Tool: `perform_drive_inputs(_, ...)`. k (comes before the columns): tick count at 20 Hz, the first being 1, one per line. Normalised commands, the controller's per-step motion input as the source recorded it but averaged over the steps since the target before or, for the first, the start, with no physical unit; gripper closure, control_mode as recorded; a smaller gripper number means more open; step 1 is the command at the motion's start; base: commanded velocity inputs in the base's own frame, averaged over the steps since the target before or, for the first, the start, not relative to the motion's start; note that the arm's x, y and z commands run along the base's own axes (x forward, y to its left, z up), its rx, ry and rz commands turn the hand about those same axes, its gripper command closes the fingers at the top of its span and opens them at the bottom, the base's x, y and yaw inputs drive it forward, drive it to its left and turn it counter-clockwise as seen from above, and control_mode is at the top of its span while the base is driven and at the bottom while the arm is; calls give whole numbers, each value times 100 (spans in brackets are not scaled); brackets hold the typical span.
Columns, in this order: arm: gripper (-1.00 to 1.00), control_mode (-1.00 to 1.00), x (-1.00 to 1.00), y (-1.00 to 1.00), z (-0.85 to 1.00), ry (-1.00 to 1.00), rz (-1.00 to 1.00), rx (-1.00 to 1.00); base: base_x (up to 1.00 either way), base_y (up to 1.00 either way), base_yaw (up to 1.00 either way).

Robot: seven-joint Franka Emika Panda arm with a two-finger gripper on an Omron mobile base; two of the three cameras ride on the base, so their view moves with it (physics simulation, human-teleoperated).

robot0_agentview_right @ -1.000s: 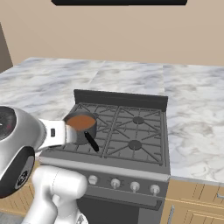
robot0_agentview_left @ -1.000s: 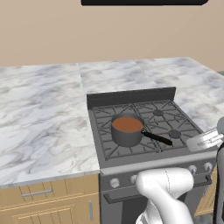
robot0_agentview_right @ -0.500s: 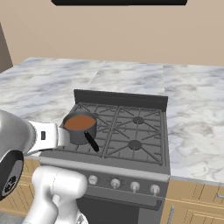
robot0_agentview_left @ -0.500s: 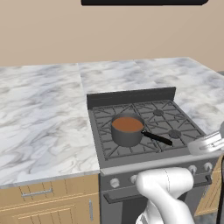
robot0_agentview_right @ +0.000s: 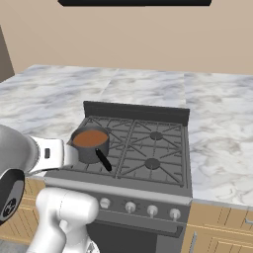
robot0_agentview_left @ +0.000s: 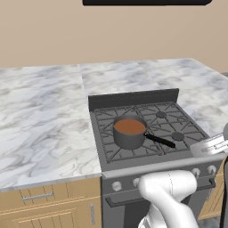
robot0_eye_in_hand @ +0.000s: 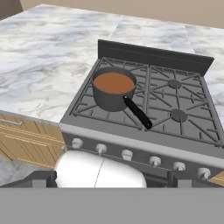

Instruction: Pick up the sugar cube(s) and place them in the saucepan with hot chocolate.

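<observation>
Hand view takes in the stove's [robot0_eye_in_hand: 144, 109] knob row below the grate; the left base view cuts only the middle knobs off behind the arm. Saucepan [robot0_agentview_left: 129, 132] sits on the front-left burner, filled with reddish-brown liquid. Its black handle [robot0_eye_in_hand: 137, 112] runs toward 4 o'clock in hand view, long axis angled to the stove's front edge. Gripper fingers spread wide, holding nothing. Marble counter [robot0_agentview_right: 54, 94] flanks both sides.

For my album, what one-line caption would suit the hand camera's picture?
A saucepan of reddish-brown hot chocolate sits on the stove's front-left burner, its black handle pointing toward the knobs.
</observation>
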Motion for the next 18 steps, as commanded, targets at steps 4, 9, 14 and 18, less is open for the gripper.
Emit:
perform_drive_inputs(4,-100,-100,0,0,0,0,0,0,0,0,0)
perform_drive_inputs(9,-100,-100,0,0,0,0,0,0,0,0,0)
perform_drive_inputs(14,-100,-100,0,0,0,0,0,0,0,0,0)
perform_drive_inputs(18,-100,-100,0,0,0,0,0,0,0,0,0)
